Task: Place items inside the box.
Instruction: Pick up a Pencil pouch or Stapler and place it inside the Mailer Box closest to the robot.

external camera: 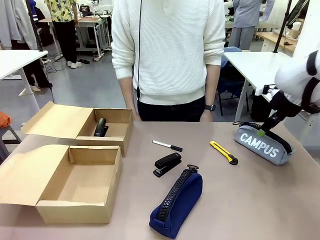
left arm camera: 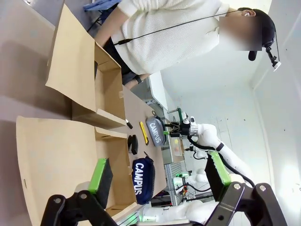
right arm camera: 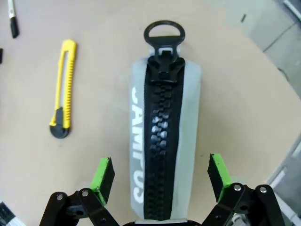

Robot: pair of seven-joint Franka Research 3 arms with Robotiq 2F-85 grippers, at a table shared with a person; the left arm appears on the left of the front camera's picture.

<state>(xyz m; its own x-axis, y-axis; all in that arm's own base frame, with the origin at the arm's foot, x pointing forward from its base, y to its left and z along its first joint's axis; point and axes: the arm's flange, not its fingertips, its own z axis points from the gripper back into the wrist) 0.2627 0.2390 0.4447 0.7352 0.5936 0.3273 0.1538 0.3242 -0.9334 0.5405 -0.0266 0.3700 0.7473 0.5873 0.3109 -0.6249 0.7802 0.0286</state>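
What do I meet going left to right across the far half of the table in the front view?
Far open cardboard box holding a black stapler → white black-capped marker → yellow-black utility knife → light grey zippered CAMPUS pencil case.

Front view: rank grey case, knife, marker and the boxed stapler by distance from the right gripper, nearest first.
1. Grey case: right under the right gripper, far right.
2. Knife: just left of the case.
3. Marker: near the middle.
4. Boxed stapler: inside the far box, on the left.
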